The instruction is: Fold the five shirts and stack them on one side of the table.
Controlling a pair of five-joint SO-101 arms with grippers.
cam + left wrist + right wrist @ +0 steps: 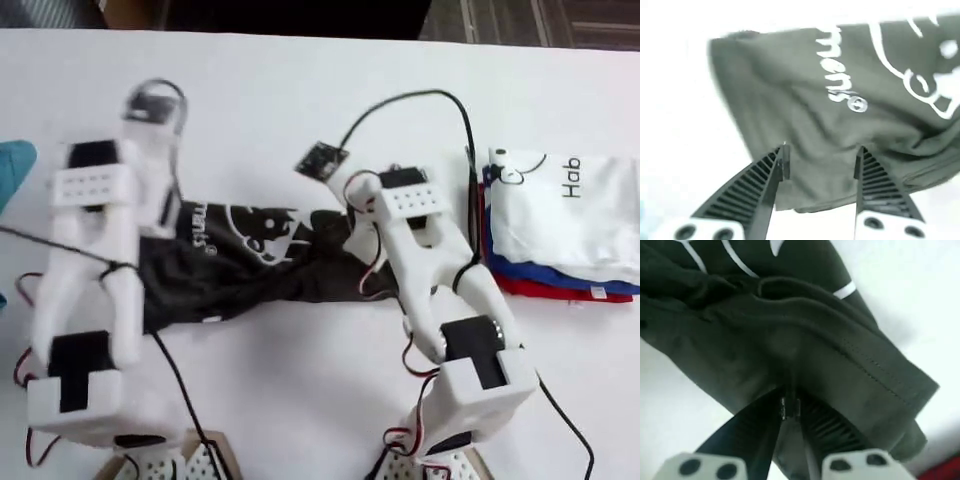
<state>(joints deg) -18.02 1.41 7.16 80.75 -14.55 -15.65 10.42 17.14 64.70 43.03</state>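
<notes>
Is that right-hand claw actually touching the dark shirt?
Touching. In the right wrist view the right gripper is shut, pinching a fold of the dark shirt.

You have a white table (280, 70).
Past its far edge you see a dark bit of the room (300, 15).

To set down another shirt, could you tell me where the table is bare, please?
Bare: the far strip of table beyond the black shirt, and the near patch between the arm bases. Crowded: right side, by the folded stack.
</notes>
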